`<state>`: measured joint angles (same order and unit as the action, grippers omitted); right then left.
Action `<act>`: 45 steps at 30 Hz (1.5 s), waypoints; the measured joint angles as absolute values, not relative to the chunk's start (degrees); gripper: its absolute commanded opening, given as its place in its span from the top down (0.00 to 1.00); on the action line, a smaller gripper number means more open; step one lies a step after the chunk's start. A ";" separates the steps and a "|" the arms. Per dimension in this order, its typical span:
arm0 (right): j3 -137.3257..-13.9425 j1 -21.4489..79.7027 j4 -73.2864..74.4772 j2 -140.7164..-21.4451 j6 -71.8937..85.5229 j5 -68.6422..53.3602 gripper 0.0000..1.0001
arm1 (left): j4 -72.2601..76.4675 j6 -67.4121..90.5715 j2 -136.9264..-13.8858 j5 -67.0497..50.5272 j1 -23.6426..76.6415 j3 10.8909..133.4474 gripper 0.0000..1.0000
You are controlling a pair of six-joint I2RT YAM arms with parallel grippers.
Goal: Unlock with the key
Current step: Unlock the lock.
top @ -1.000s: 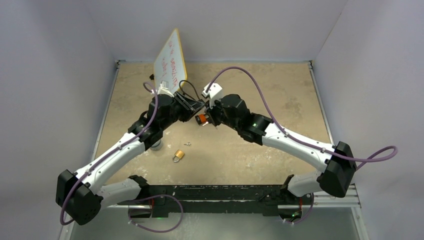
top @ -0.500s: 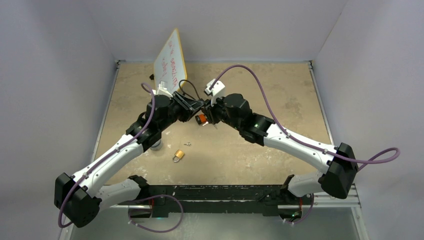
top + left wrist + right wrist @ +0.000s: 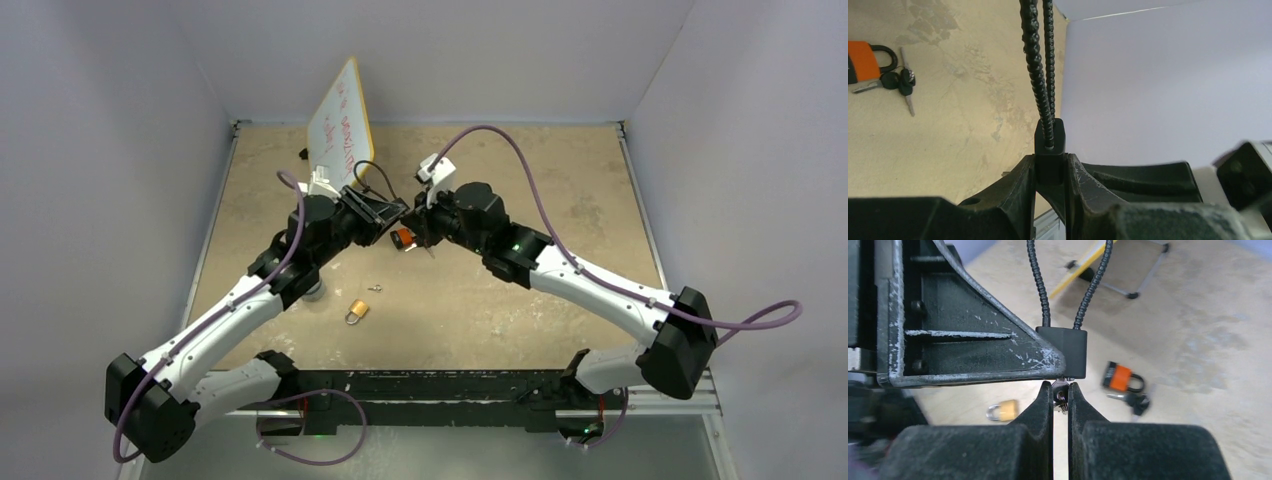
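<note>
The left pincer (image 3: pixel 1050 165) clamps narrowly on the lock (image 3: pixel 1050 145), a black plastic block with a beaded cable (image 3: pixel 1035 60) looping up from it. The right pincer (image 3: pixel 1060 389) is pinched almost closed on the small metal key (image 3: pixel 1061 397) at the block's underside (both held above the counter (image 3: pixel 560 180)). An orange padlock (image 3: pixel 1119 377) and a brass padlock (image 3: pixel 1003 410) lie apart below, with bare mottled surface around them.
</note>
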<state>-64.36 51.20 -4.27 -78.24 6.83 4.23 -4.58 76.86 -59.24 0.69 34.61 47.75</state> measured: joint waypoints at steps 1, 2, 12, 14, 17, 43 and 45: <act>-63.88 49.89 -4.95 -78.00 9.10 1.30 1.00 | -3.79 76.93 -58.74 0.71 34.61 47.07 1.00; -62.85 48.14 -6.35 -77.52 12.12 -2.26 1.00 | -2.37 76.90 -58.04 0.69 34.61 45.98 1.00; -51.42 35.53 -30.33 -75.26 49.45 -29.17 1.00 | 9.43 77.28 -55.35 -2.26 35.05 41.85 1.00; -48.77 34.81 -38.09 -75.88 58.74 -30.76 1.00 | 10.98 77.43 -55.00 -2.63 35.05 41.65 1.00; -45.65 33.98 -47.97 -77.65 70.04 -31.83 0.72 | 12.14 77.45 -54.68 -2.90 35.16 41.50 1.00; -60.18 35.07 -13.72 -69.41 29.87 -23.46 0.43 | 11.53 77.32 -54.06 -0.84 34.98 41.34 1.00; -60.20 35.38 -12.29 -70.04 29.76 -23.24 0.42 | 11.84 75.85 -54.04 -1.52 34.98 41.34 1.00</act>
<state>-60.20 35.38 -12.29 -70.04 29.76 -23.24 11.84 75.85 -54.04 -1.52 34.98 41.34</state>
